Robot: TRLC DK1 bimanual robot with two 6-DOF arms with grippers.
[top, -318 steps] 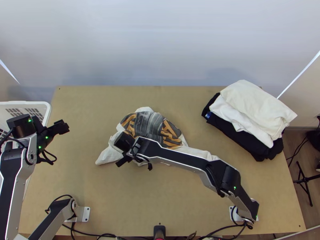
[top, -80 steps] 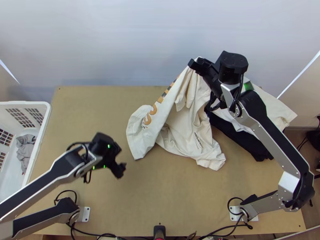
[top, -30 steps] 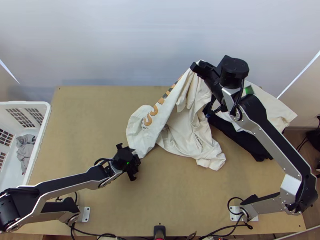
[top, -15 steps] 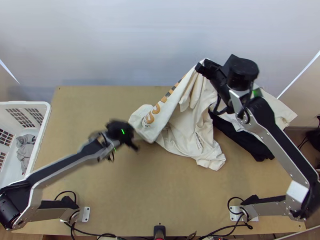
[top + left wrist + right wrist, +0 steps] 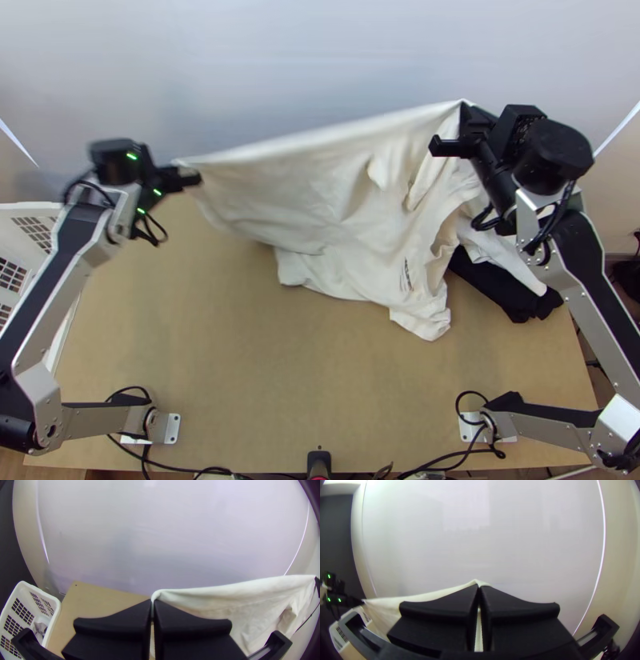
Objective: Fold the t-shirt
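Well, your left gripper [image 5: 152,601] and right gripper [image 5: 479,587] both pinch the t-shirt [image 5: 336,192], its edge stretched between them over the table [image 5: 240,360]; laying it flat and all the folding seem left.

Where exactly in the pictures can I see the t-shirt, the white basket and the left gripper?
T-shirt [image 5: 328,200]: top view, on the middle of its visible cloth.
White basket [image 5: 56,608]: left wrist view, on the rim's corner.
Left gripper [image 5: 152,604]: left wrist view, between its fingertips, closed on the t-shirt.
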